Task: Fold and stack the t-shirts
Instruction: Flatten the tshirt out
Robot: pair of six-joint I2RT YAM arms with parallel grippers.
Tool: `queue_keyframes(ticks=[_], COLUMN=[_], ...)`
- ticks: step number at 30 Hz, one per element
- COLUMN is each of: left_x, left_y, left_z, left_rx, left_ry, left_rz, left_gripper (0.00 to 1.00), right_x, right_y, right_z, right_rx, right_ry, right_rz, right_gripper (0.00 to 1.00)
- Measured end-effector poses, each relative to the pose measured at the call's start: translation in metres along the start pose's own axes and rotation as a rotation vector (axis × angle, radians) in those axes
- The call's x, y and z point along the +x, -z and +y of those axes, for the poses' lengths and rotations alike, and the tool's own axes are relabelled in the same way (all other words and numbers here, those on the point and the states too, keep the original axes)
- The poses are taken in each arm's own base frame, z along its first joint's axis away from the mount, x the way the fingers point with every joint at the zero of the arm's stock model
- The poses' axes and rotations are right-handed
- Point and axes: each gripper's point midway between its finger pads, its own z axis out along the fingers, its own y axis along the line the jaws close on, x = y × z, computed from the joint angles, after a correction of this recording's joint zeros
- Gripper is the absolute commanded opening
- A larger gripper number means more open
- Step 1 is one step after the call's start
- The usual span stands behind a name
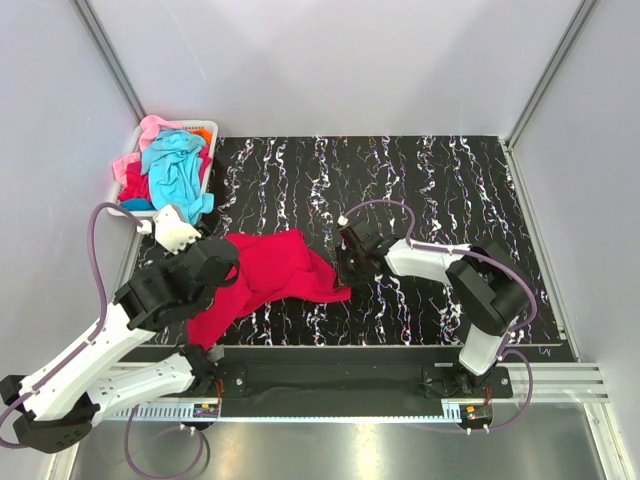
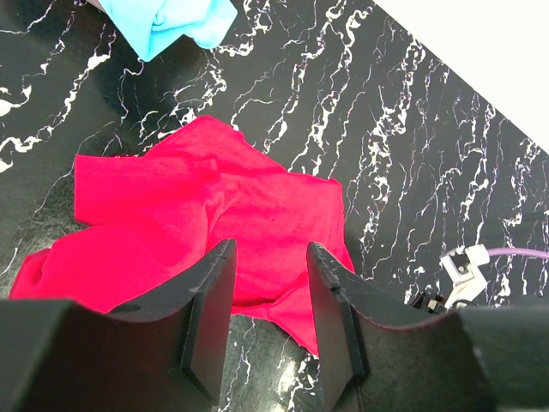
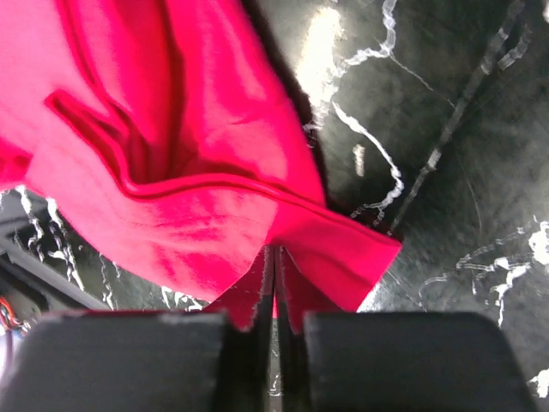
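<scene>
Now, low in the left-wrist view, the left gripper hovers open above the crimson t-shirt, with nothing between its fingers. Right of centre in the top view, the right gripper is closed tight on a corner of that shirt's right edge. The shirt lies rumpled on the black marbled table — a clean fold probably needs the left to take the opposite edge, then both to draw it flat. Farther off, upper left, the white basket holds the other t-shirts.

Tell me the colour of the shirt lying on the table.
Plain crimson red, no print. The shirt shows best in the left wrist view.
</scene>
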Motion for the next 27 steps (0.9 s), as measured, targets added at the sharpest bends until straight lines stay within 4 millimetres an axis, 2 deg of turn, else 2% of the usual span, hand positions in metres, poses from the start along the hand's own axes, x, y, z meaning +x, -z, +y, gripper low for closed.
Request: queue_keyframes(ticks=[6,13,16,17,18,21,25,27], left_x=[0.000,0.003,0.003,0.003,0.004,0.005,0.006,0.007], left_y=[0.000,-0.002,-0.002,-0.002,-0.002,-0.003,-0.003,-0.003], left_z=[0.000,0.002,0.001,0.001,0.000,-0.001,-0.003,-0.003], left_rx=[0.003,-0.002,-0.001,-0.001,0.000,0.003,0.006,0.006], left_ry=[-0.008,-0.020,-0.019,-0.020,-0.021,-0.022,-0.030,-0.036], left_rz=[-0.001,0.001,0.001,0.001,0.003,0.007,0.013,0.014], left_gripper=[0.44,0.45,0.45,0.45,0.45,0.45,0.45,0.45], right_x=[0.006,-0.017,-0.028,-0.029,-0.029,-0.026,-0.021,-0.014], right_y=[0.005,0.059,0.073,0.075,0.076,0.076,0.067,0.060], right_z=[-0.016,-0.048,-0.057,-0.058,-0.059,-0.061,-0.056,-0.055], right_rx=[0.117,0.369,0.447,0.461,0.469,0.475,0.421,0.388], right_ry=[-0.034,-0.044,-0.045,-0.044,-0.046,-0.040,-0.037,-0.038], right_rz=[-0.008,-0.160,-0.206,-0.210,-0.211,-0.198,-0.180,-0.165], right_gripper=[0.00,0.00,0.01,0.10,0.26,0.48,0.58,0.59])
